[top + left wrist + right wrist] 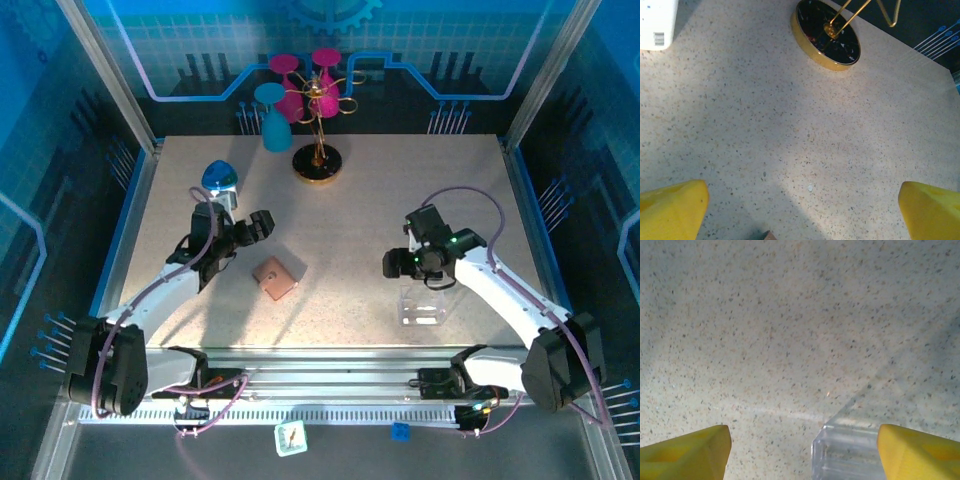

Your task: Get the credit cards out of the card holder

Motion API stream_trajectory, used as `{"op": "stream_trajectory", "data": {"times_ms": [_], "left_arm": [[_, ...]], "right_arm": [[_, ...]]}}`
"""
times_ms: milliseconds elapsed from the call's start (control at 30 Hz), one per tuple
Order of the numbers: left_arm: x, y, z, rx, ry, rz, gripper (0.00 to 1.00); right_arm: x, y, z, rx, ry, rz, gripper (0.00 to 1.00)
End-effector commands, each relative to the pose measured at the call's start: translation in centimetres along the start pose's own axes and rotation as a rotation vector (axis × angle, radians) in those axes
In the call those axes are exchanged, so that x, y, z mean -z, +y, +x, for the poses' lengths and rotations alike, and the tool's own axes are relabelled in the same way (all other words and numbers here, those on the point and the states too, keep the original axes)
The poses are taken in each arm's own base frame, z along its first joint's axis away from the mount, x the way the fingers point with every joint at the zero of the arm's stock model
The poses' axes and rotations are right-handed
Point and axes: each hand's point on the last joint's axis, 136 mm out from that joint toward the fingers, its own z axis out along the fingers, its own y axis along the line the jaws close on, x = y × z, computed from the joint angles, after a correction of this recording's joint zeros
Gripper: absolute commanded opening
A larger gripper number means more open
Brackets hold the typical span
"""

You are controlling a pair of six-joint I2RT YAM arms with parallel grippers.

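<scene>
Status: task not begun, as far as I can judge. The card holder (274, 278) lies flat and folded shut on the table (400, 180), between the two arms and closer to the left one. No credit cards are out on the surface, so presumably they are all inside. Left to do: get hold of the holder, open it, draw each card out.

Left gripper (258, 225) hangs just behind the holder without touching it. Its yellow fingers (675, 207) are spread wide with bare table between them, nothing held.

Right gripper (397, 264) sits well to the right of the holder, just behind a clear plastic box (421, 306). Its fingers (687, 452) stand apart, and nothing looks clamped.

View notes:
- The top view gives the whole layout — holder, both arms, box, gold stand (318, 160), blue-capped white object (219, 182).
- The left wrist view gives the stand's black, gold-rimmed base (827, 35) close up, and a small brown corner at its bottom edge, possibly the holder; too little to be sure.
- The right wrist view shows the box (850, 452) between the fingers, against the right-hand one — contact cannot be told.
</scene>
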Motion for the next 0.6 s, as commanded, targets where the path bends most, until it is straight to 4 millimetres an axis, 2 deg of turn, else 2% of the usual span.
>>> {"op": "stream_trajectory", "data": {"times_ms": [0,333,567], "left_arm": [[-0.4,-2.0,-0.9,0.043,0.001,0.056,0.98],[-0.7,-2.4,-1.1,0.026,-0.006,0.047,0.97],[-0.6,-2.0,-0.6,0.020,0.009,0.030,0.98]], "right_arm": [[0.6,-0.7,1.8,-0.013,0.057,0.099,0.74],[-0.5,-0.1,3.5,-0.010,0.120,0.121,0.47],[-1.5,-0.1,4.1,-0.011,0.142,0.128,0.38]]}}
